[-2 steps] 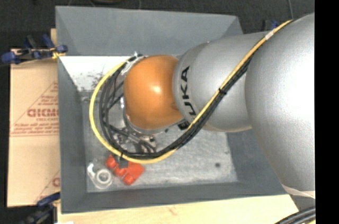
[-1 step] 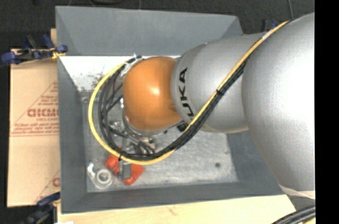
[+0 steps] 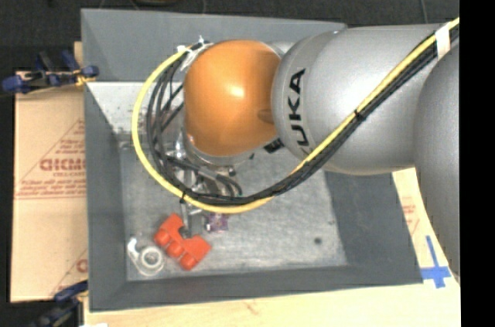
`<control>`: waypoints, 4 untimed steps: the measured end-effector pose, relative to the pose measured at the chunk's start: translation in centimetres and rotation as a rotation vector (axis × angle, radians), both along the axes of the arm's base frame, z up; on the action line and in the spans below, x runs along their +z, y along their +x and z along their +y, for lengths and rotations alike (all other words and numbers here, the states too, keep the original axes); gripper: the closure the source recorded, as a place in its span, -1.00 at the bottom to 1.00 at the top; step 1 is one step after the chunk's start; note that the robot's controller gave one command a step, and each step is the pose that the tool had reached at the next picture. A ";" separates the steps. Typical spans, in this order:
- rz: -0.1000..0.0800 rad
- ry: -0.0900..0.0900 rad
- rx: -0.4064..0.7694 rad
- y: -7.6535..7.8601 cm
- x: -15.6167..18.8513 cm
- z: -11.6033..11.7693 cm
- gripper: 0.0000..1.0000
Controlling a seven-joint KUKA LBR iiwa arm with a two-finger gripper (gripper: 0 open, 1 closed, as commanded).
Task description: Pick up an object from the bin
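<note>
A red-orange plastic piece (image 3: 182, 242), blocky and made of a few joined lumps, lies on the floor of the grey metal bin (image 3: 294, 234), near its lower left corner. The gripper (image 3: 195, 219) is low in the bin, directly at this piece's upper right end, touching it or nearly so. Whether the gripper is spread or pressed together cannot be told, and nothing can be seen held in it. Just beside the gripper on its right lies a small purple thing (image 3: 218, 223), too small to make out its kind. To the left of the red-orange piece, and close against it, sits a clear ring-shaped thing (image 3: 147, 256) near the bin's left wall. Above the gripper the rounded orange cover (image 3: 228, 97) caps the wrist, with black cables (image 3: 162, 124) bunched at its left. A yellow cable (image 3: 387, 87) loops round them and runs back along the silver arm (image 3: 348, 59), which reaches in from the right.
</note>
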State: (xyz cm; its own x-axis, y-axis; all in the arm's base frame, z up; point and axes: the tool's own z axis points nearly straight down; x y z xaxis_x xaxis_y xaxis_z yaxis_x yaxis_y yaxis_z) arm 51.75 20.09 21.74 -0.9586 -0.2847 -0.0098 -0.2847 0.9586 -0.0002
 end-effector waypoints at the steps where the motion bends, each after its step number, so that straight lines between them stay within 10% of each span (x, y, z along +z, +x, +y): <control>1: 0.014 -0.002 -0.025 0.0 -15.0 -4.4 -1.00; 2: -0.006 0.004 -0.028 0.5 -14.3 -4.2 1.00; 3: 0.000 0.002 -0.028 0.3 -14.5 -4.2 -1.00; 4: -0.005 0.004 -0.030 0.5 -14.3 -4.2 1.00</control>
